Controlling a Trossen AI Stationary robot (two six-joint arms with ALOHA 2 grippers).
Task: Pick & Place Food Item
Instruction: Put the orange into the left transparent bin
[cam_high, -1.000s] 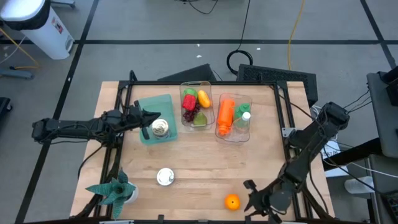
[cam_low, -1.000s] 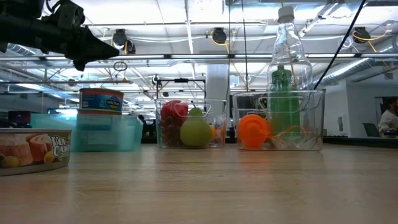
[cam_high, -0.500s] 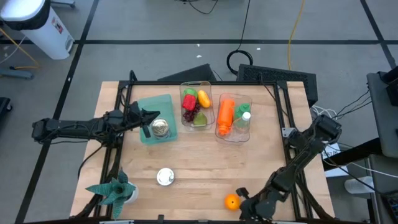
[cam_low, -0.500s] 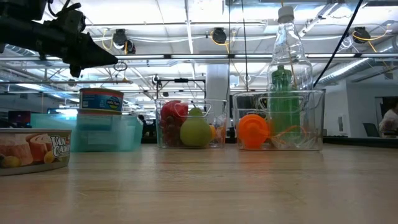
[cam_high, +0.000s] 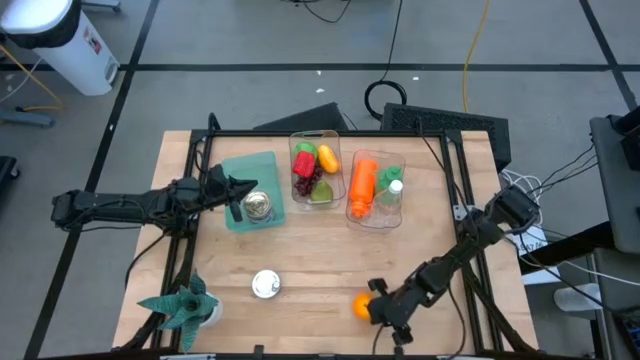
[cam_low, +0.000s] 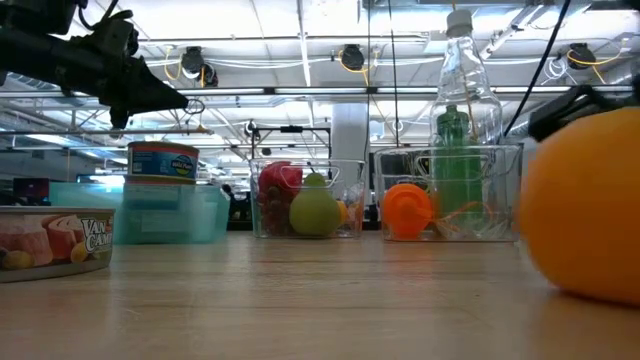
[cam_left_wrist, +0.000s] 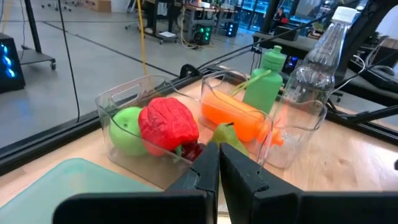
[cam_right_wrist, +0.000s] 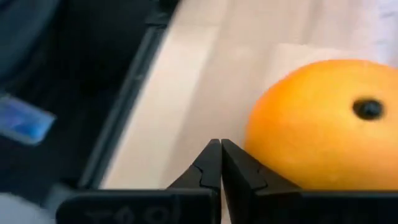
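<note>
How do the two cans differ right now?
The can in the teal tray sits up inside that tray, under the left gripper; the flat can lies bare on the table, nearer the front edge. From table height, the tray can looks taller, the flat one squat. Both stand upright with silver tops.

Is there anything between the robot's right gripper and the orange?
Nothing visible. The right gripper, shut, is right beside the orange near the table's front edge, with no object between them. It has not grasped it.
</note>
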